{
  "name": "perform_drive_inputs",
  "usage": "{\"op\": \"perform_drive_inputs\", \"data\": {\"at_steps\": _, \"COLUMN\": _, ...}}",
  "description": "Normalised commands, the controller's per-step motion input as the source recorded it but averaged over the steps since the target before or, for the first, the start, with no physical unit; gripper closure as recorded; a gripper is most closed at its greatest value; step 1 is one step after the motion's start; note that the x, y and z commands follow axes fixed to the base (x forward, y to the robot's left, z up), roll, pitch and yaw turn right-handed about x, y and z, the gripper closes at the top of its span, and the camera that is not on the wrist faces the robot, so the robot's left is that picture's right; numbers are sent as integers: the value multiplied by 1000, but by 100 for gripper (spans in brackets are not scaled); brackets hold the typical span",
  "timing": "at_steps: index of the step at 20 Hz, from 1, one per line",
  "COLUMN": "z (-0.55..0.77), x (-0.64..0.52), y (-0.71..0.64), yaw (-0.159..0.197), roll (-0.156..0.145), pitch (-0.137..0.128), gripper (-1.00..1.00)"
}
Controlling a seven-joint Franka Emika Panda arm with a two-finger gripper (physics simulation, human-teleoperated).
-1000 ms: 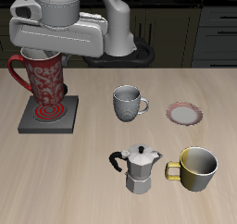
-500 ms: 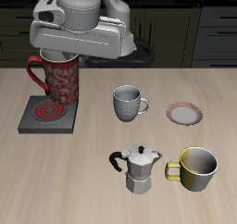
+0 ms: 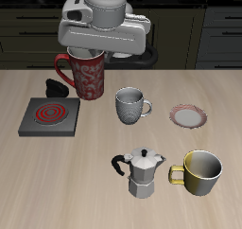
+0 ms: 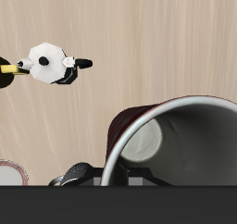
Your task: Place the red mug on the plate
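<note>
Upper left of frame: claw (image 3: 87,51) clamped on red mug (image 3: 85,75); carry level over grey mug (image 3: 130,104), lower centred onto plate (image 3: 188,115).

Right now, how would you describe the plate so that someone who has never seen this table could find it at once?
Start at the wooden table and find the grey-white patterned mug near its middle. The plate lies flat beside that mug, on the side away from the square burner. It is the only shallow round dish there, white in the centre with a reddish-pink rim, and nothing rests on it.

Even soft light, faint shadows, sharp renders
</note>
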Motion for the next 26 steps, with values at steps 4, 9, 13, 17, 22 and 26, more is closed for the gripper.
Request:
{"op": "perform_drive_inputs", "data": {"at_steps": 4, "z": 82, "x": -327, "y": 381, "yaw": 6, "roll": 33, "pitch": -51, "gripper": 100}}
{"op": "perform_drive_inputs", "data": {"at_steps": 9, "z": 48, "x": -378, "y": 450, "yaw": 4, "roll": 57, "pitch": -31, "gripper": 100}}
{"op": "perform_drive_inputs", "data": {"at_steps": 13, "z": 26, "x": -213, "y": 367, "yaw": 35, "roll": 70, "pitch": -7, "gripper": 100}}
{"op": "perform_drive_inputs", "data": {"at_steps": 17, "z": 43, "x": -228, "y": 362, "yaw": 25, "roll": 32, "pitch": -33, "gripper": 100}}
{"op": "perform_drive_inputs", "data": {"at_steps": 22, "z": -41, "x": -72, "y": 297, "yaw": 17, "roll": 45, "pitch": -1, "gripper": 100}}
{"op": "perform_drive_inputs", "data": {"at_steps": 26, "z": -194, "x": 30, "y": 344, "yaw": 46, "roll": 61, "pitch": 13, "gripper": 100}}
